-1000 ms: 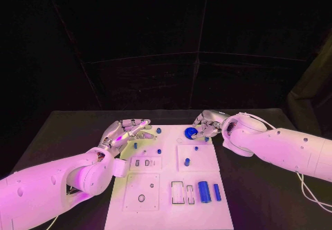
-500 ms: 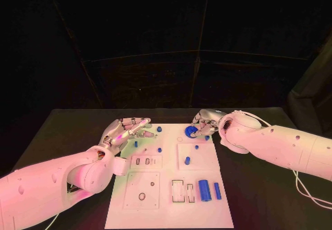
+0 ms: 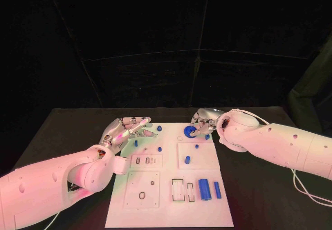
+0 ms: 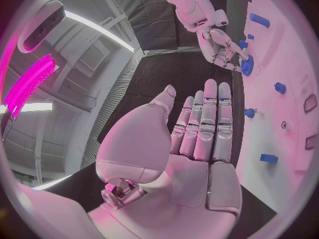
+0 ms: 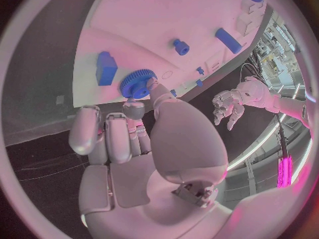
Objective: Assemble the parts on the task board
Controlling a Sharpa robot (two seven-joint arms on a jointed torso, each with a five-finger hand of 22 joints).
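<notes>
The right hand (image 3: 205,123) is pinching a blue gear (image 3: 189,132) between thumb and fingers (image 5: 133,109) at the far end of the task board (image 3: 169,211) — the left hand (image 3: 126,130) is hovering alongside, fingers straight and pressed together, holding nothing.

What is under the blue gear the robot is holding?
The blue gear, held by the right hand, is over the white task board. The gear covers the spot beneath it, so what lies there cannot be seen.
</notes>
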